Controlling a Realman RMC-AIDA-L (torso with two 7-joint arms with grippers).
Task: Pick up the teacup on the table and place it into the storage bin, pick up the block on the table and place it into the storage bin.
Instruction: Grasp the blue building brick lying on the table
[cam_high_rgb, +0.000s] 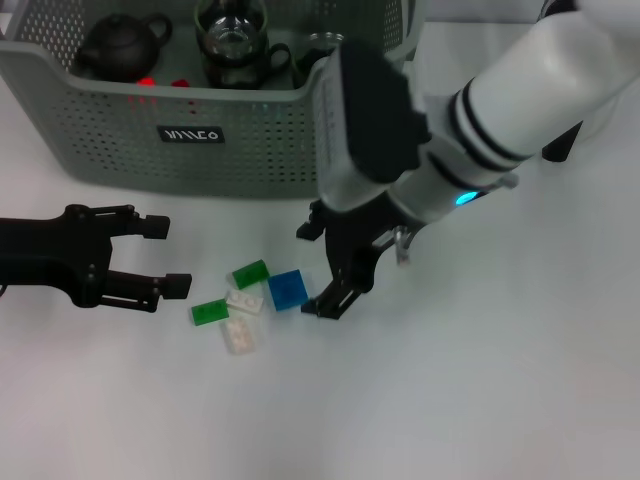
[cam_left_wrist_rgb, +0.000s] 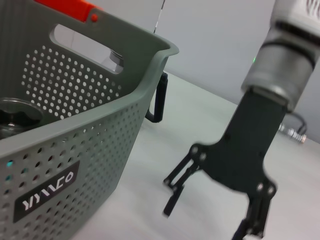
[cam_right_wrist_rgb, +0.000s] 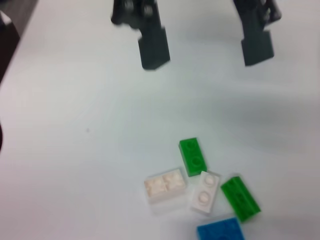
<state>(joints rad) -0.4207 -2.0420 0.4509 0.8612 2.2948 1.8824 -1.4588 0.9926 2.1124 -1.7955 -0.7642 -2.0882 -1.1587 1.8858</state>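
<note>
L gripper (cam_high_rgb: 160, 257) hovers low over the white worktop (cam_high_rgb: 480, 400) at far left, fingers spread wide, holding nothing, tips aimed toward the brick cluster.

Behind it, the storage bin (cam_high_rgb: 150, 110) sits at the back of the worktop, black label facing front. Inside, L to R: dark teapot (cam_high_rgb: 122, 42), a glass teacup (cam_high_rgb: 232, 35) in a dark holder, and a small red item (cam_high_rgb: 180, 83) low between them, can't tell what. In the left wrist view the bin's wall (cam_left_wrist_rgb: 65, 165) fills the near side, w/ a handle slot up top.

In front of the bin, just right of the L fingers, lies the brick cluster: green block (cam_high_rgb: 209, 312), white block (cam_high_rgb: 243, 301) touching another white block (cam_high_rgb: 238, 336), a second green block (cam_high_rgb: 249, 274), then blue block (cam_high_rgb: 288, 289). All close together, some touching.

R gripper (cam_high_rgb: 325, 265) is just right of the blue block, pointing down, fingers wide apart and empty; one tip sits beside the blue block, near the worktop. R forearm slants in from upper right and hides the bin's right front corner. The right wrist view shows both fingers (cam_right_wrist_rgb: 152, 47) apart, w/ the blocks well clear of them on bare worktop.
</note>
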